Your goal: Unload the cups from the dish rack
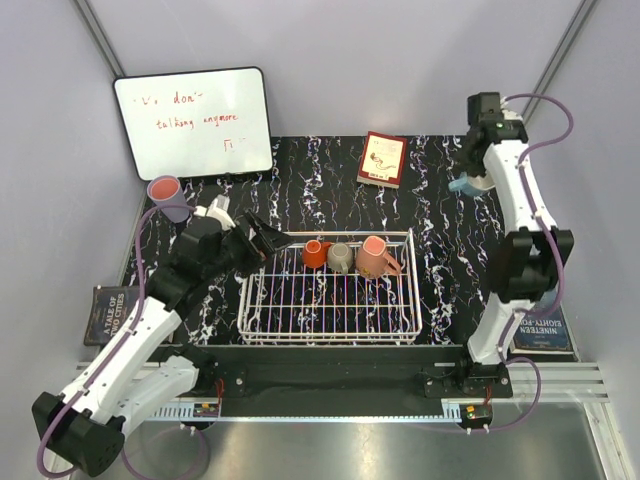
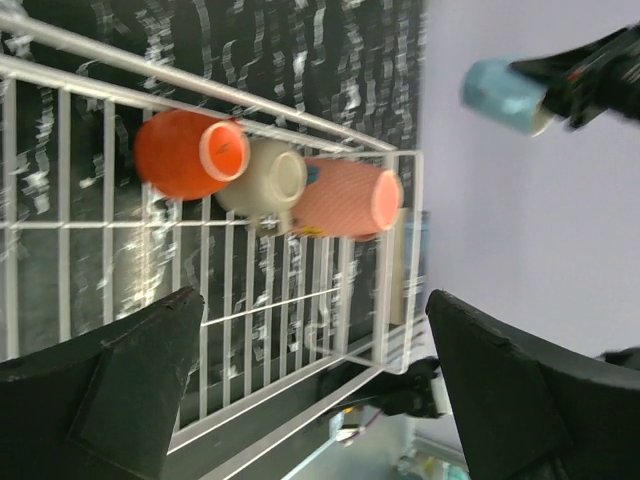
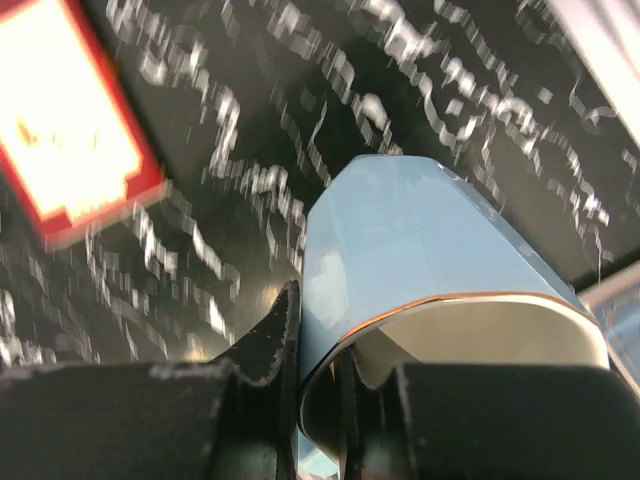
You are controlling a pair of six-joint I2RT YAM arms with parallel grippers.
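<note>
Left hand (image 1: 266, 238) wide open at left end of dish rack (image 1: 330, 335), frame centre. 3 in rack's upper row: orange-red cup (image 1: 316, 253), grey-olive cup (image 1: 341, 258), salmon-pink cup (image 1: 374, 256). Right hand (image 3: 325, 350) closed on light blue cup (image 3: 420, 240) rim, upper right.

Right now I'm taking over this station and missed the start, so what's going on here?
Two robot arms are emptying a white wire dish rack. The right gripper is shut on a light blue plastic cup, out past the rack's far right corner. The left gripper hangs open at the rack's left end, holding nothing. An orange-red mug, a grey-olive mug and a salmon-pink mug sit in the rack. A pinkish tumbler sits on the table at far left.
</note>
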